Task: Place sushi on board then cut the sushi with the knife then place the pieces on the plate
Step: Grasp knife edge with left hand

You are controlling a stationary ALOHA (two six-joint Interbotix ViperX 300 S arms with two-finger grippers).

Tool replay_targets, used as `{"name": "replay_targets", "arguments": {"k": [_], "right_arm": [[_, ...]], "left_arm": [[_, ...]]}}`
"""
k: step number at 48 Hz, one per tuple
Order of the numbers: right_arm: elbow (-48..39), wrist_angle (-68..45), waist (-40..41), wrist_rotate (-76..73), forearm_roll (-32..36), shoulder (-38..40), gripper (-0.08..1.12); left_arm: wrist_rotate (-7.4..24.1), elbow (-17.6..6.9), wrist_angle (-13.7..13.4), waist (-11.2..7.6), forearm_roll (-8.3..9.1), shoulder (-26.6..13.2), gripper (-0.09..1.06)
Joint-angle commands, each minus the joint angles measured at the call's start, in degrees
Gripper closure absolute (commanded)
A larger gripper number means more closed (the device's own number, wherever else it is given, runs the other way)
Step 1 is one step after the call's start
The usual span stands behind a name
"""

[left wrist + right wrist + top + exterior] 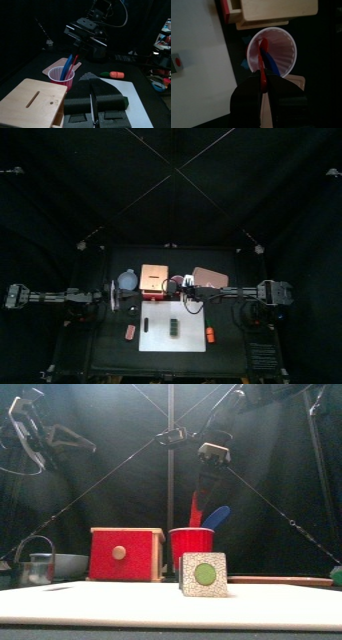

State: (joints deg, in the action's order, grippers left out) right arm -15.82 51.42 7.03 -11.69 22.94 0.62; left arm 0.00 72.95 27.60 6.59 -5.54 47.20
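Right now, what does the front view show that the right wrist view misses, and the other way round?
Front only: the cutter and bowl, left of the box. Right wrist only: the inside of the cup from above, and the right gripper shut on the red knife. Both: cup, red knife, blue knife, box, board.

Right arm comes in from the tabletop's right edge to about mid-tabletop, toward the back, wrist pitched down. Right end effector jaws pinched tight on red knife. Left arm stretched in from left edge. Left end effector hangs above tabletop's left side, jaws pressed together, pointing toward the right arm.
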Motion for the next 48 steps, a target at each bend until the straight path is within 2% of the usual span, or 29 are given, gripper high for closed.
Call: {"name": "replay_targets", "arguments": {"k": [1,19,25,31,39,48], "right_arm": [[2.3,0.0,1.0,0.0,1.1,3.6,0.65],[1.4,0.6,3.2,-0.7,0.0,15.7,0.65],[-1.1,-2.8,4.2,-0.7,-3.8,20.8,0.65],[-5.8,-9.5,5.8,-0.4,-10.6,25.3,0.65],[-13.3,-19.4,6.2,-0.4,-17.0,28.8,0.65],[-21.7,-32.3,5.9,-0.4,-21.4,30.6,0.65]], "left_arm": [[0.1,-1.2,0.5,0.26,0.0,-0.2,0.96],[0.2,-1.2,0.5,0.26,0.0,-0.2,0.96],[0.2,-1.3,0.5,0.18,0.09,-0.4,0.96],[0.3,-1.8,0.5,0.26,0.26,-2.3,0.94],[0.3,-3.4,0.4,0.18,1.32,-7.3,0.79],[0.4,-6.6,0.6,0.09,3.69,-13.7,0.45]]}}
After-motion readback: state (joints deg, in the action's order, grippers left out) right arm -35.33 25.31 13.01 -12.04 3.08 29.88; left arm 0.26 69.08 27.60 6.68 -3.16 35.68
